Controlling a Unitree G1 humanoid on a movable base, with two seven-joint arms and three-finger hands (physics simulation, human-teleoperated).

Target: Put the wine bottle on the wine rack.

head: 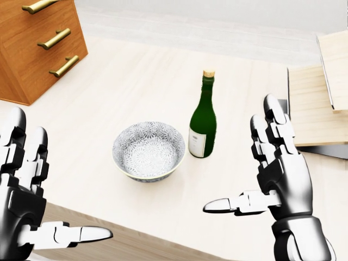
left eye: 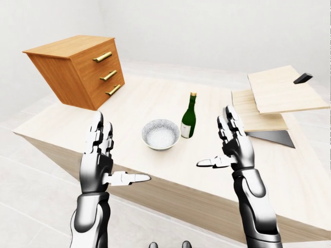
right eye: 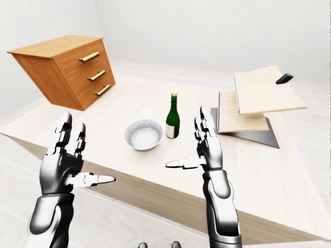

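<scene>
A green wine bottle (head: 203, 122) with a gold cap and a white label stands upright on the pale wooden table (head: 136, 81). It is just right of a patterned bowl (head: 148, 150). The wine rack (left eye: 274, 98), made of slanted light wood panels on a dark base, sits at the table's right; the head view cuts it off at the right edge. My right hand (head: 242, 160) hovers open to the bottle's lower right, apart from it. My left hand (head: 70, 185) is open at the lower left, over the table's near edge. Neither holds anything.
A wooden chest of drawers (left eye: 77, 70) with brass handles stands on the table's left part. A small dark block (left eye: 302, 78) sticks up from the rack's upper panel. The table's near edge (left eye: 170, 178) runs under both hands, with white floor below.
</scene>
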